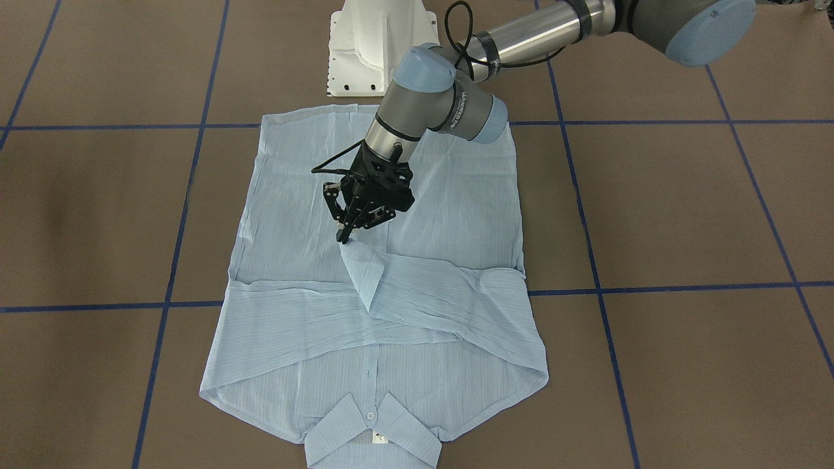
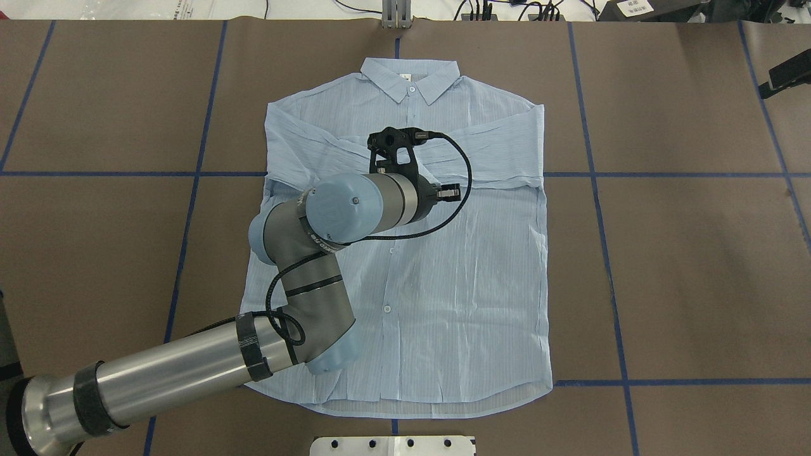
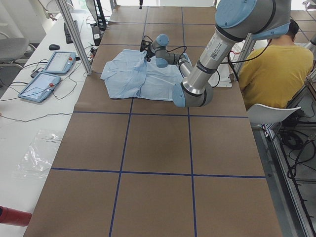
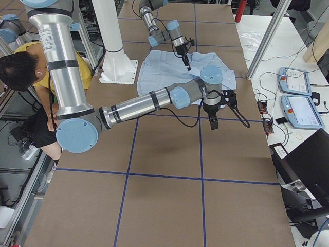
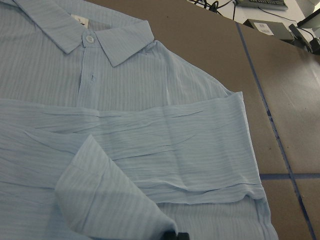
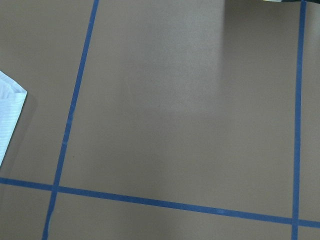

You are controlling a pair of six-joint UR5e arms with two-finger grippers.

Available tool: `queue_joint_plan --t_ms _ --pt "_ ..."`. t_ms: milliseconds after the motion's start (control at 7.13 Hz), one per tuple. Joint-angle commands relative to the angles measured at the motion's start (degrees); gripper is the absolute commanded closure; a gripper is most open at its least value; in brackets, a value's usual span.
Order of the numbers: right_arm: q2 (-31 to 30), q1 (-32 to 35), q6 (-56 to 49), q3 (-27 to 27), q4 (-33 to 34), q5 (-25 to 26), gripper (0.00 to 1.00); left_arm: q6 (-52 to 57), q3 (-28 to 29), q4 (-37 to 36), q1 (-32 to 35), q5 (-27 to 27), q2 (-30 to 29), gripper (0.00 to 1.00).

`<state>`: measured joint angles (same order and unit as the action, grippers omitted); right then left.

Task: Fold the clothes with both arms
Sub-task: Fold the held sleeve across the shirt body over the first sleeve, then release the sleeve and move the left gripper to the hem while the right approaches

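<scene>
The light blue striped shirt lies flat and buttoned, front up, collar at the table's far side from the robot. Both sleeves are folded across the chest. My left gripper hangs over the middle of the shirt, shut on the cuff of the upper sleeve; the cuff peaks up into the fingertips. My right gripper hovers over bare table beyond the shirt's side, and I cannot tell whether it is open or shut. Its wrist view shows only brown table and a pale corner.
The white pedestal base stands just behind the shirt's hem. Blue tape lines grid the brown table. A person in yellow sits beside the robot. Two tablets lie on the white side bench.
</scene>
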<state>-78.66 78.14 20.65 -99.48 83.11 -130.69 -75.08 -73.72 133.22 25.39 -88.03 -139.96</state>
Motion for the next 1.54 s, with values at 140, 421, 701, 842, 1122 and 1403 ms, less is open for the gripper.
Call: queue_joint_plan --t_ms 140,421,701,842,1122,1403 --pt "0.0 -0.1 0.0 0.2 -0.2 0.0 0.0 2.0 3.0 3.3 -3.0 0.4 -3.4 0.01" --pt "0.0 -0.3 0.2 0.2 -0.2 0.0 0.0 2.2 2.4 3.7 -3.1 0.0 -3.3 0.0" --pt "0.0 -1.8 3.7 -1.1 -0.3 0.0 0.0 7.1 1.7 1.8 -2.0 -1.4 -1.4 0.0" --pt "-0.2 -3.9 8.1 -3.2 -0.3 0.5 0.0 10.4 -1.2 -0.1 0.8 -5.4 2.0 0.0" --pt "-1.9 -17.9 27.9 -12.8 -0.3 12.8 0.0 19.1 -16.3 -13.8 6.3 -10.7 11.6 0.0" --pt "-5.4 -32.3 45.3 -21.9 -1.6 22.4 0.0 21.3 -33.4 -18.2 6.9 -11.7 23.5 0.0"
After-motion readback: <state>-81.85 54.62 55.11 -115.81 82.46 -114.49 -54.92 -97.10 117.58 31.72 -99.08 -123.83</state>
